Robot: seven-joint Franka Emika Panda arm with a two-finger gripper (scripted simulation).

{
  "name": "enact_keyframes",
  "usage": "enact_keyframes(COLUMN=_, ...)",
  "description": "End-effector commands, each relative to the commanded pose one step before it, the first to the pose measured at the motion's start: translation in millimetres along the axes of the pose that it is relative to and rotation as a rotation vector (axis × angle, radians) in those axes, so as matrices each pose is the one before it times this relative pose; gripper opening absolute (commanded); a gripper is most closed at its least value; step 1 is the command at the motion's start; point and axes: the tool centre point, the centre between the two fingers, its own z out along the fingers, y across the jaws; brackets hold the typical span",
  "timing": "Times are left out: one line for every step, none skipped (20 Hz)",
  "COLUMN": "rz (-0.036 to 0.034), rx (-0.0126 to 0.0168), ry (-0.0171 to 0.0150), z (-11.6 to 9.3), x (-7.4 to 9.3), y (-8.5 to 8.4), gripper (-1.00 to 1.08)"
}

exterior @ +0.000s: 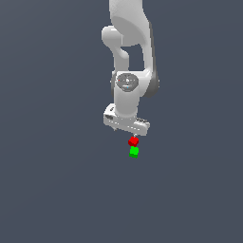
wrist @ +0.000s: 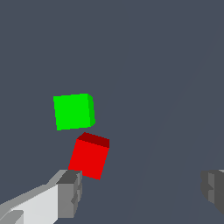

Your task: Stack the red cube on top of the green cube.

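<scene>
The red cube (exterior: 134, 141) sits right against the green cube (exterior: 134, 152), on its arm side in the exterior view. In the wrist view the red cube (wrist: 89, 157) is turned at an angle to the green cube (wrist: 73, 111), with their near corners almost meeting. I cannot tell whether red rests on green or beside it. My white gripper (exterior: 133, 135) hangs just above the red cube. It is open (wrist: 142, 192), with its jaws wide apart. One grey fingertip (wrist: 70, 192) is right next to the red cube; the other (wrist: 213, 190) is far from it. Nothing is held.
The cubes lie on a plain dark grey surface (exterior: 57, 190) with no other objects in view. The white arm (exterior: 128, 57) rises behind the cubes in the exterior view.
</scene>
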Motion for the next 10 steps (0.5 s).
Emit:
enact_keyframes(rz=0.05552, rx=0.00286, ry=0.00349, z=6.97, x=-3.84, y=-8.54, gripper=1.0)
enact_keyframes(rz=0.02156, rx=0.0011, ry=0.00133, z=2.76, x=-1.47, y=-3.4, gripper=1.0)
enact_keyframes(rz=0.0207, rx=0.00105, ry=0.00128, z=2.65, x=-1.4, y=-3.27, gripper=1.0)
enact_keyframes(rz=0.01961, rx=0.001, ry=0.00122, z=2.52, x=-1.32, y=-3.11, gripper=1.0)
enact_keyframes(rz=0.01855, rx=0.00095, ry=0.00116, z=2.38, x=-1.24, y=-2.96, gripper=1.0)
enact_keyframes(rz=0.01749, rx=0.00089, ry=0.00109, z=2.25, x=-1.14, y=-2.8, gripper=1.0)
enact_keyframes(rz=0.01642, rx=0.00084, ry=0.00103, z=2.11, x=-1.05, y=-2.65, gripper=1.0)
enact_keyframes(rz=0.01534, rx=0.00079, ry=0.00096, z=1.98, x=-0.96, y=-2.5, gripper=1.0)
enact_keyframes(rz=0.01432, rx=0.00074, ry=0.0009, z=1.84, x=-0.87, y=-2.34, gripper=1.0)
enact_keyframes(rz=0.01326, rx=0.00068, ry=0.00084, z=1.71, x=-0.81, y=-2.18, gripper=1.0)
